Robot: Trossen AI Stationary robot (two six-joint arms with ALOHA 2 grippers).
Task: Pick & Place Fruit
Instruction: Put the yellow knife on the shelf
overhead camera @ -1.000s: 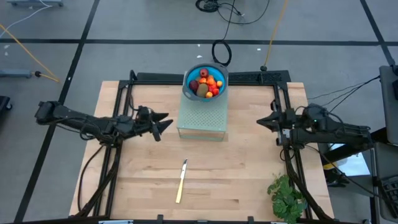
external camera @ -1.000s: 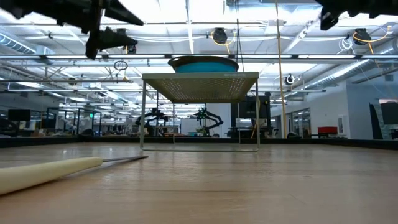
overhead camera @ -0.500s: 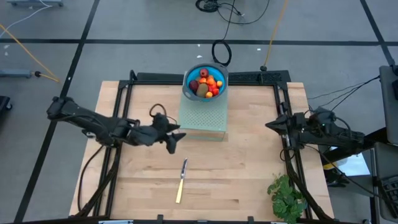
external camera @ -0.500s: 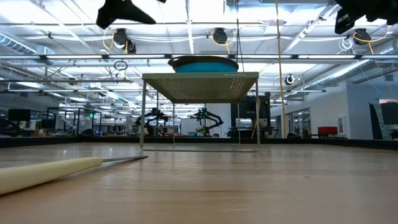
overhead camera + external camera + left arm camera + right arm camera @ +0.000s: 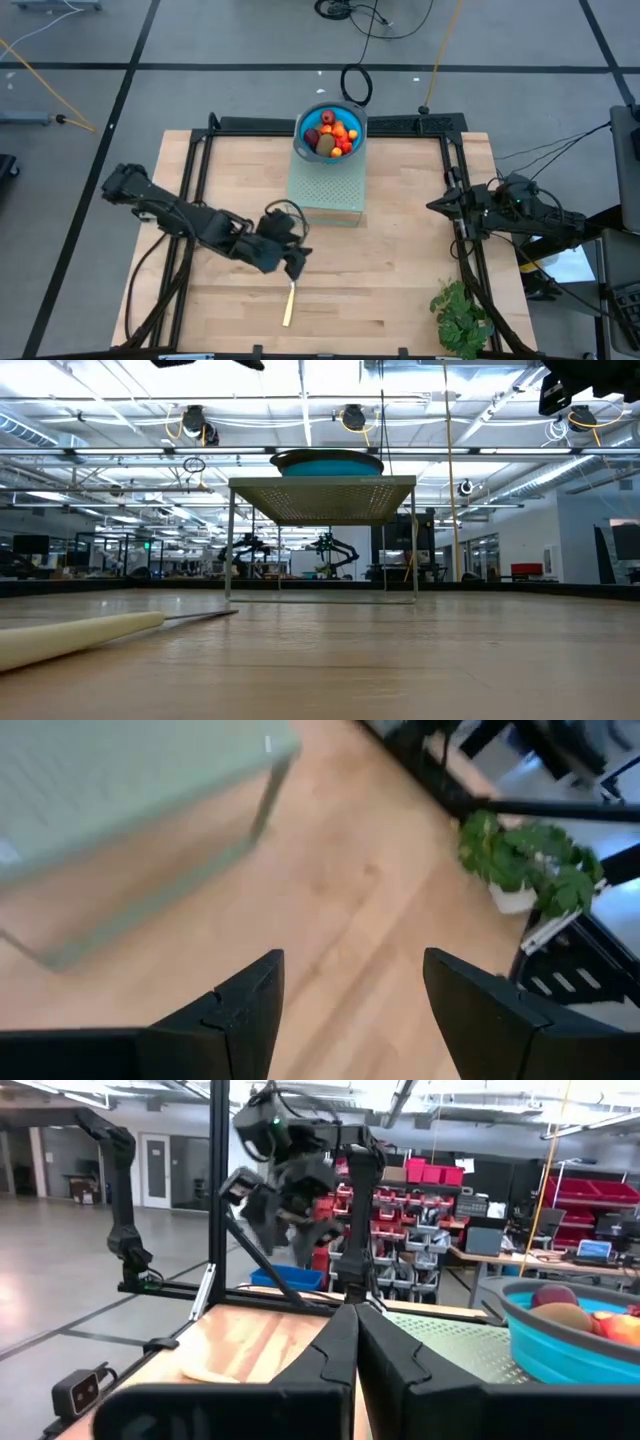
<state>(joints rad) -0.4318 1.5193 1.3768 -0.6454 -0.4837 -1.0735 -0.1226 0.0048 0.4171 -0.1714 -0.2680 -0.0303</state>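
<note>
The fruit [image 5: 331, 132], red, orange and olive-brown pieces, lies piled in a blue bowl [image 5: 305, 141]. The bowl [image 5: 328, 463] stands on a pale green perforated stand [image 5: 324, 190] at the table's far middle. My left gripper [image 5: 296, 263] is open and hangs in the air over the blade end of the pale-handled knife [image 5: 289, 303], nearer than the stand. In the left wrist view its fingers [image 5: 250, 1008] frame bare wood. My right gripper [image 5: 434, 204] is shut and hovers at the table's right edge; its wrist view shows the bowl [image 5: 560, 1342].
The knife [image 5: 70, 639] lies flat on the table's near middle. A leafy green bunch [image 5: 461, 316] sits at the near right corner. Black frame rails [image 5: 196, 160] run along the left, right and far sides. Bare wood lies between the stand and the right rail.
My left gripper has swung from beside the stand's left side toward the near edge and to the right, ending above the knife's blade. My right gripper has drawn back slightly toward the table's right edge. Bowl, fruit and knife have stayed put.
</note>
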